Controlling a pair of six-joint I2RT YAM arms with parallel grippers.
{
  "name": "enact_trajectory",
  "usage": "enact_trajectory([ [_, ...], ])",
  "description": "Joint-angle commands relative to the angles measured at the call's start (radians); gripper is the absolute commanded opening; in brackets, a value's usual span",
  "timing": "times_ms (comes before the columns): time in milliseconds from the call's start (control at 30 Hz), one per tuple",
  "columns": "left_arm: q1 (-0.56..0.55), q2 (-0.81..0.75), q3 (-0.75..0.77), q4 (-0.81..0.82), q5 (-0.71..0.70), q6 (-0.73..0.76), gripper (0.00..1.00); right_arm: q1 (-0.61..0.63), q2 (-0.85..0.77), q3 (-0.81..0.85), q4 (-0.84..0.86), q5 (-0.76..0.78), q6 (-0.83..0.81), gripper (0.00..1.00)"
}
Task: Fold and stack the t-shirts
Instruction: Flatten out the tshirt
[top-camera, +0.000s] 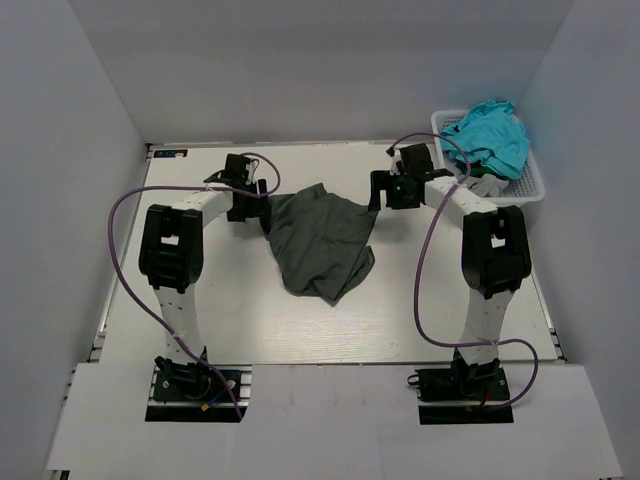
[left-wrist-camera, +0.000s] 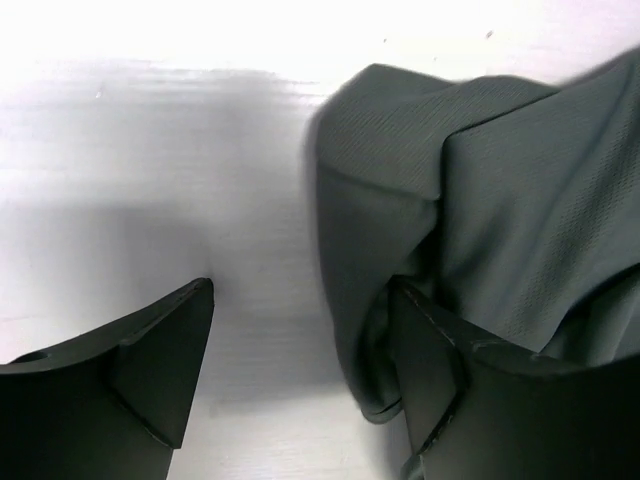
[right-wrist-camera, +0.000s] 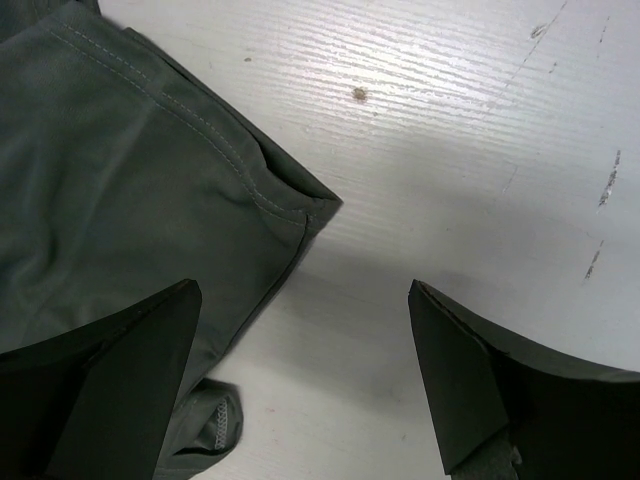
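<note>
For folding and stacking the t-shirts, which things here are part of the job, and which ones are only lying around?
Part of the job:
- dark grey t-shirt, crumpled on the table
- turquoise t-shirt, heaped in the white basket

Only lying around:
- the white basket itself
- purple cables of the arms

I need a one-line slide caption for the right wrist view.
Open right end effector over the hemmed corner of a dark grey t-shirt lying on the white table.
</note>
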Motion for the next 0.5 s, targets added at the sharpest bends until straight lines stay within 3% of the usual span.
enact_trajectory([
  [0, -0.012, 0.036, 0.027, -0.001, 0.034, 0.014, 0.8, 0.01, 0.012, 0.033, 0.028, 0.019, 0.0, 0.9],
  [133, -0.021, 0.048, 0.036, 0.022, 0.07, 0.05, 0.74, 0.025, 0.069, 0.077, 0.011, 0.03, -0.018, 0.9],
  [300, -0.041, 0.048, 0.027, 0.056, 0.096, 0.05, 0.68, 0.071, 0.121, 0.097, 0.033, 0.056, -0.023, 0.83],
  [367, -0.052, 0.057, 0.027, 0.056, 0.096, 0.05, 0.6, 0.079, 0.156, 0.116, 0.026, 0.08, -0.015, 0.79],
  [467, -0.052, 0.067, 0.027, 0.056, 0.106, 0.028, 0.31, 0.094, 0.185, 0.131, 0.016, 0.12, 0.011, 0.67],
])
